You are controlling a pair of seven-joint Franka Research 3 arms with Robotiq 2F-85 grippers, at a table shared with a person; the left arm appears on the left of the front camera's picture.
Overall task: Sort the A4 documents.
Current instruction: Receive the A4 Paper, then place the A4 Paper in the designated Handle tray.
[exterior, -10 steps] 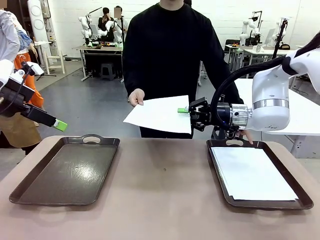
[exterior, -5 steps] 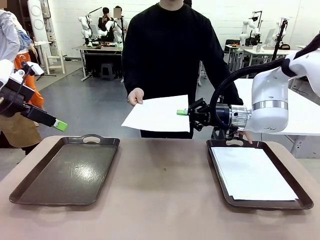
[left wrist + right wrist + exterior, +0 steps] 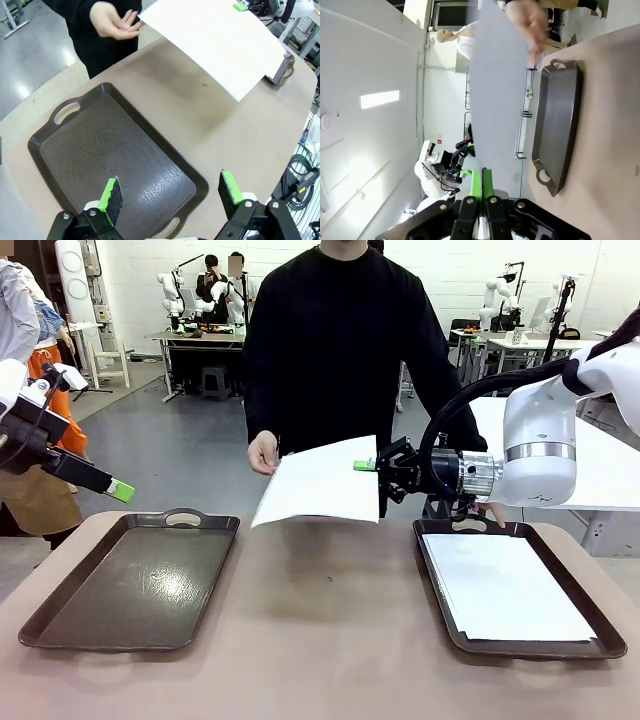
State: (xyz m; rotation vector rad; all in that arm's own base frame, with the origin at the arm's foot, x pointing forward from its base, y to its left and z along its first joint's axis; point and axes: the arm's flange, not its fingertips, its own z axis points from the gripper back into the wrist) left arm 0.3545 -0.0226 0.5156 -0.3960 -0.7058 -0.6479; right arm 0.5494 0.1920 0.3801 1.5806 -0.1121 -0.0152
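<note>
The sheet [image 3: 322, 483] in the air looks like thin matt white paper, smooth and slightly bowed. The stack of sheets [image 3: 505, 587] is the same plain matt paper. The 2 trays, left tray [image 3: 135, 582] and right tray [image 3: 606, 638], look like dark brown plastic with a glossy, wood-grain texture that catches light. The table [image 3: 330, 640] is a smooth matt tan surface. Gripper pads [image 3: 113, 195] look like matt green rubber on black plastic fingers.

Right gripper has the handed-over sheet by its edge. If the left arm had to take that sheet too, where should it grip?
Judging by its pose, the sheet hangs in the air, pinched at its right edge by the right gripper, with its left side drooping free. The left gripper, open, should probably come in level from the robot's left and pinch that free left edge, jaws above and below the paper.
</note>
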